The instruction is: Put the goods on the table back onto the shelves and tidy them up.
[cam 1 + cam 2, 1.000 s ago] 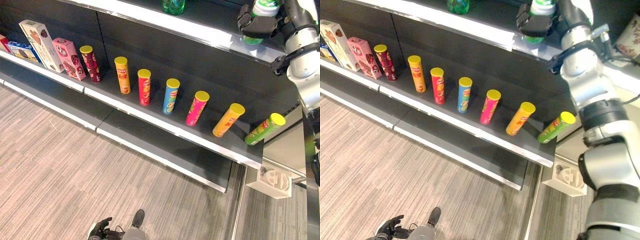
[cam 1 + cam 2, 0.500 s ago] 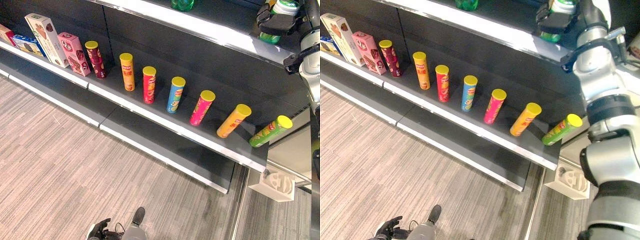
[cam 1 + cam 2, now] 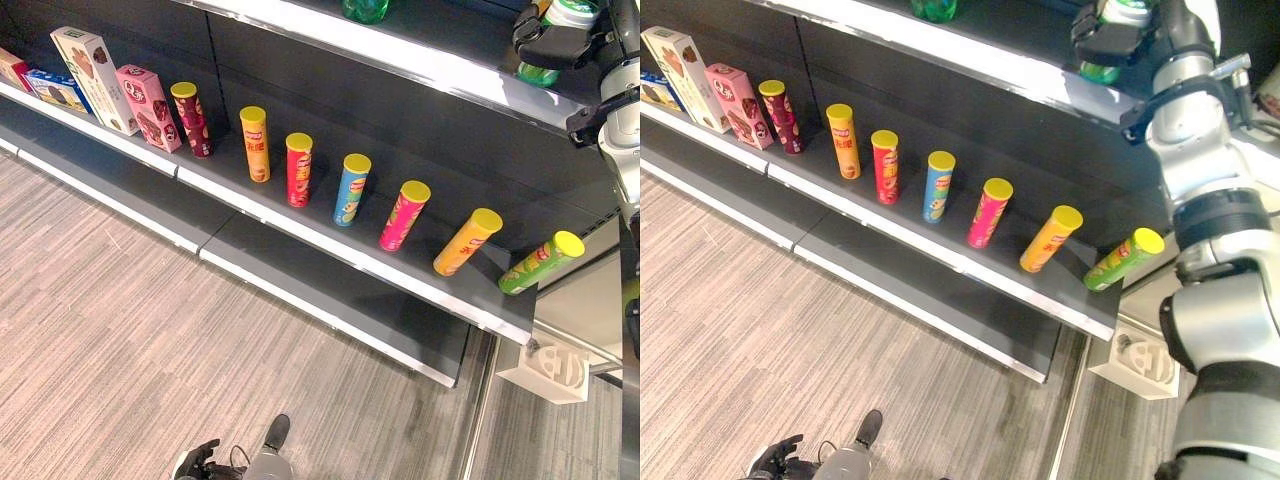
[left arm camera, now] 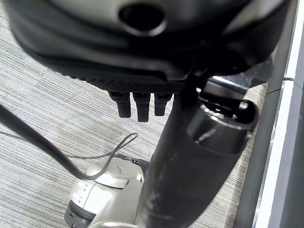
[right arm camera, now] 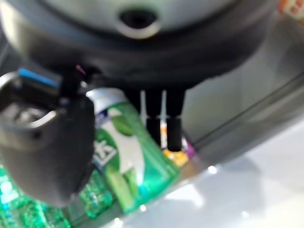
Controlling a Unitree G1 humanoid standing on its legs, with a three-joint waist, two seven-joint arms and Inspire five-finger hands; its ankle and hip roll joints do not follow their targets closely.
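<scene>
Your right hand [image 3: 553, 42] is raised at the upper shelf [image 3: 420, 65], fingers wrapped round a green bottle [image 5: 126, 152] just past its front edge. Open shelf stretches to its left. Your left hand [image 3: 775, 462] hangs low over the floor, fingers loosely curled, holding nothing.

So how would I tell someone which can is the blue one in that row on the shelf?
Find the long dark middle shelf carrying a row of tall cylindrical snack cans with yellow lids. Counting from the pink box at the row's left end, the blue can is fourth, between a red can and a pink can. It is the only one with a blue body.
</scene>
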